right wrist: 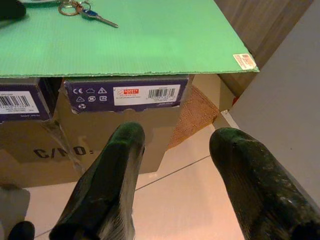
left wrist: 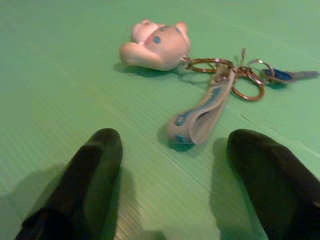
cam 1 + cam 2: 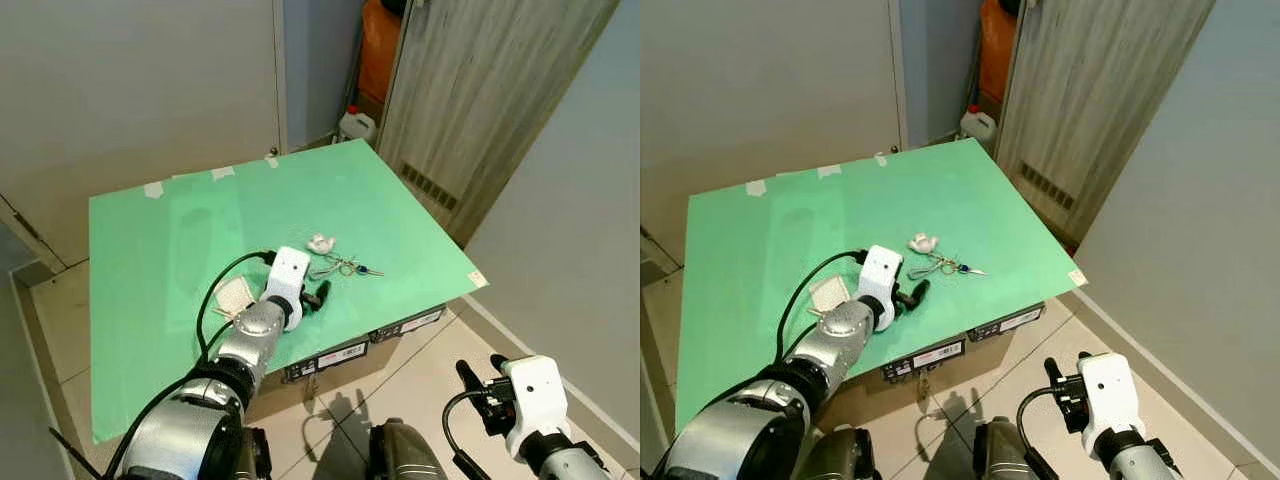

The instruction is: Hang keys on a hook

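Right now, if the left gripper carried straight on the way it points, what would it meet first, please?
Probably the pale grey-blue strap of the keyring, lying on the green corrugated board just ahead of the open left gripper; the white pig-shaped charm lies beyond it.
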{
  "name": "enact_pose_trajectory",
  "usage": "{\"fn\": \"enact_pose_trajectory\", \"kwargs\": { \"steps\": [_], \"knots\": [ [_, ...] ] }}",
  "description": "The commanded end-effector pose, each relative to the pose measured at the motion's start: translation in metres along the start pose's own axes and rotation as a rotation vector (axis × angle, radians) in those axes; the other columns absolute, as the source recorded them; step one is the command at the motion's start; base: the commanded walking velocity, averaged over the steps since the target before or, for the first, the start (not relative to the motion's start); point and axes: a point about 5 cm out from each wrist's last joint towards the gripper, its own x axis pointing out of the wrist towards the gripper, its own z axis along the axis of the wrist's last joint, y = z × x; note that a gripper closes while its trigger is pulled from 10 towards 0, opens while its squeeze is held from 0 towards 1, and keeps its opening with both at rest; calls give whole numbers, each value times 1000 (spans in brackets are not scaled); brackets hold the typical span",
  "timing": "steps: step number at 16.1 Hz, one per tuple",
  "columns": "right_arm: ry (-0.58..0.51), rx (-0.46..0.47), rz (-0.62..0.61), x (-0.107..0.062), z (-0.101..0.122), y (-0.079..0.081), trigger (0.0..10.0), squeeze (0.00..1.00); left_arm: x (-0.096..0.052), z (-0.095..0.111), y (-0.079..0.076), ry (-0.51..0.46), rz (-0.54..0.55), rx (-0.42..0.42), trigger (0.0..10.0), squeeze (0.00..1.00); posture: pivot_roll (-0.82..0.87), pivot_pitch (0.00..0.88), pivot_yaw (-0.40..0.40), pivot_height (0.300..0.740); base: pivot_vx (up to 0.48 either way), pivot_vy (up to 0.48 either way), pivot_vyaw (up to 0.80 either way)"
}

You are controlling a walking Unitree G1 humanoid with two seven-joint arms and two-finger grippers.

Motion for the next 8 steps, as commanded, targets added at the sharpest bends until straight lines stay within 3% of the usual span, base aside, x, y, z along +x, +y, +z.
{"fn": "enact_pose_trajectory", "kwargs": {
  "steps": [1, 8],
  "knots": [
    [16, -3, 0, -2, -2, -1, 10000, 0, -1, -6, -1, 35, 6, -22, 0, 0, -258, 138, -19, 661, 0, 0, 0],
    [24, -6, 3, -3, -3, -2, 10000, 0, 0, -4, -3, 16, 11, 14, 0, 0, -263, 145, -23, 661, 0, 0, 0]
  ]
}}
